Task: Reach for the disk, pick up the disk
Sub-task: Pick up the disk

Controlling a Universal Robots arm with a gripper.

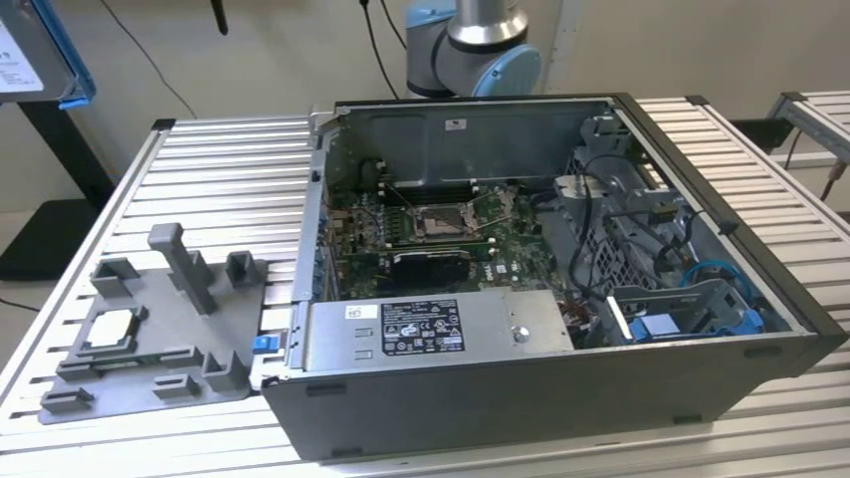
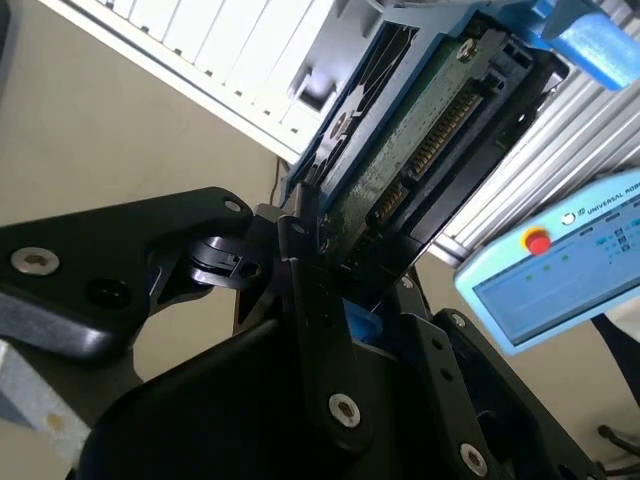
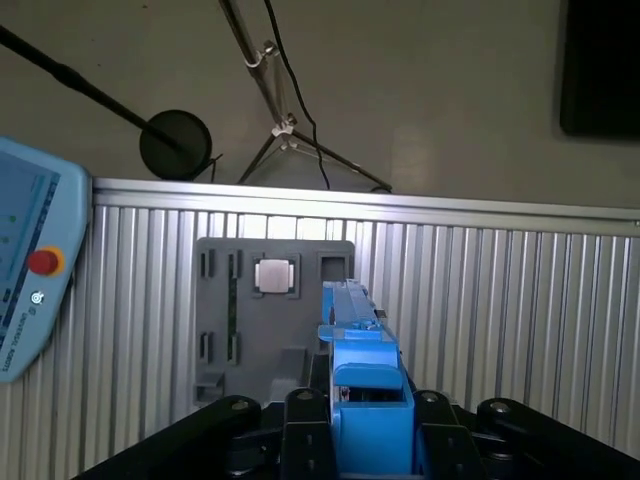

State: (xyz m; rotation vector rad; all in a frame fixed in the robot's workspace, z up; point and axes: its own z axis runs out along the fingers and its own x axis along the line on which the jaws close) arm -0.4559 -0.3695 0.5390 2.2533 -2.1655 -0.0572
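disk (image 3: 365, 385) | I see it pinched edge-on between my gripper's (image 3: 365, 425) black fingers (image 2: 310, 320), above the ribbed table (image 3: 500, 300) | exterior view: grey tray (image 1: 159, 329) at 9 o'clock of computer case (image 1: 531, 398)

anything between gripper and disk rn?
Nothing. In both wrist views the gripper is shut on the disk, with its fingers pressed right against it. No gap or other part shows between them.
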